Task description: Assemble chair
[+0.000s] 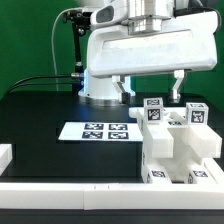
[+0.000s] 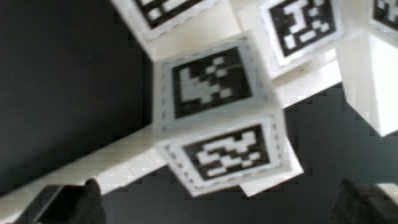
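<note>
White low rail (image 1: 60,187) edges the black desk (image 1: 40,115) in front; behind it, at the exterior view's right, stands the chunky white blocky chair (image 1: 178,150) of bars and posts bearing black-and-white square tags. Above it the jaws (image 1: 150,88) hang spread wide, empty, touching nothing, gripper tilted off straight down.

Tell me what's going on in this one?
A single robot arm is putting together a white chair from blocky tagged parts. The gripper hovers just above the chair with its jaws open and nothing in them. The chair sits on the black table toward the exterior view's right, and the flat marker board lies beside it on that view's left. The wrist view shows the chair's tags close below the fingers.
</note>
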Robot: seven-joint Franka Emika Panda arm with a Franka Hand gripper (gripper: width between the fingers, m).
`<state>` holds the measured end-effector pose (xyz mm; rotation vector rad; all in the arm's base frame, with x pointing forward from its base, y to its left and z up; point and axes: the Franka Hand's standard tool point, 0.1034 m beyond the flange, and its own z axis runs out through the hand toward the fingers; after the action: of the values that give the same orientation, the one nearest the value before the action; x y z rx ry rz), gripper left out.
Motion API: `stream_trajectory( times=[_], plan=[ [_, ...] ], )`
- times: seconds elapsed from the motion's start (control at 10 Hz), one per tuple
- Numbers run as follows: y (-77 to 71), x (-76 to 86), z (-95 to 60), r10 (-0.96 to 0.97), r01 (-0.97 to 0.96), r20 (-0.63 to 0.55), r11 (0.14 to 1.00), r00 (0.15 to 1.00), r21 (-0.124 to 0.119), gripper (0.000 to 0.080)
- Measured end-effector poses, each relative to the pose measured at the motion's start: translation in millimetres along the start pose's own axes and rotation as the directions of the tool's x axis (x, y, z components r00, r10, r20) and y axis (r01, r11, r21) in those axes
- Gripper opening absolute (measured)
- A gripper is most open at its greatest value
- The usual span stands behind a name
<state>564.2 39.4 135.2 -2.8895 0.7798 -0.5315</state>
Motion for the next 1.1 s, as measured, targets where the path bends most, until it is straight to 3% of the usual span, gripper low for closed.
stream_trajectory(
  times=[0.2,0.4,0.5,0.7,0.8,1.1],
  plan=[
    [-19.3,-22.9,6.5,0.022,-0.022,0.018,1.000,1.000,-0.002,0.0649],
    [-12.8,-18.0,5.7,-0.060,0.060,0.020,0.998,0.998,-0.012,0.0649],
    [-13.4,-21.3,3.4,-0.209,0.211,0.057,0.977,0.976,-0.020,0.0649],
    [-17.4,-22.6,-3.7,-0.377,0.378,0.082,0.926,0.923,-0.008,0.0649],
    [-10.2,-20.5,-4.6,-0.442,0.443,0.060,0.896,0.895,-0.007,0.0649],
    [-9.0,-21.4,-3.6,-0.506,0.508,0.067,0.861,0.860,-0.004,0.0649]
  ],
)
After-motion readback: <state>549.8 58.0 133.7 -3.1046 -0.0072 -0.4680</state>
